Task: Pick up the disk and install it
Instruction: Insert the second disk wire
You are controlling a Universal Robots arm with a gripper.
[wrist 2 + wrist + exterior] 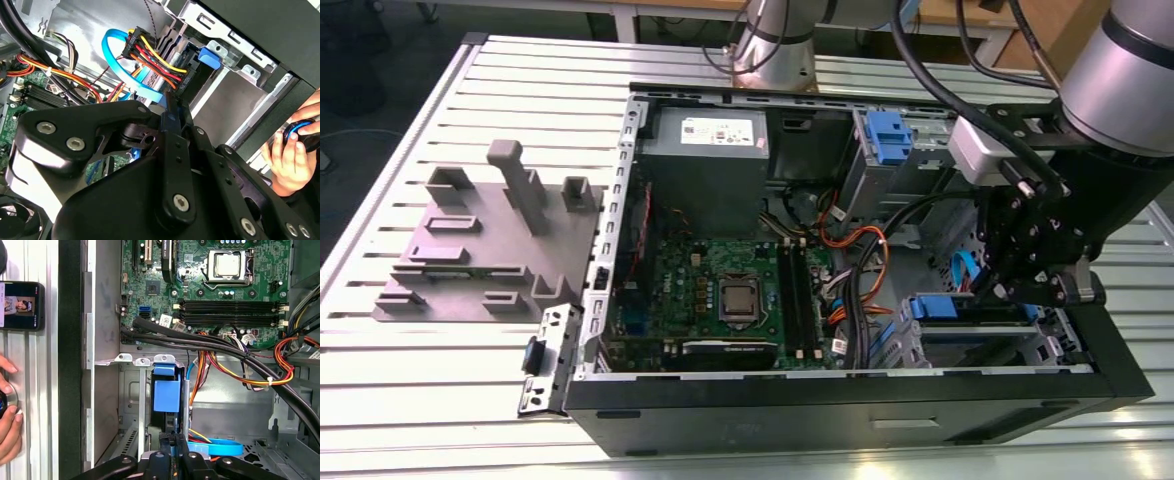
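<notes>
Jaws clenched on disk [166, 395] blue bracket (edge-on in PC case [854, 410] bay); PSU sticker [720, 128] txt unreadable.

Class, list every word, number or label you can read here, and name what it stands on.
None can be read.
White sticker on the grey box: too small.
Phone screen: blurred.
Motherboard markings: too small.

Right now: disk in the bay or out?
In: the disk sits between the drive cage's metal walls, blue bracket showing. Fully seated or not, cannot tell.
</notes>
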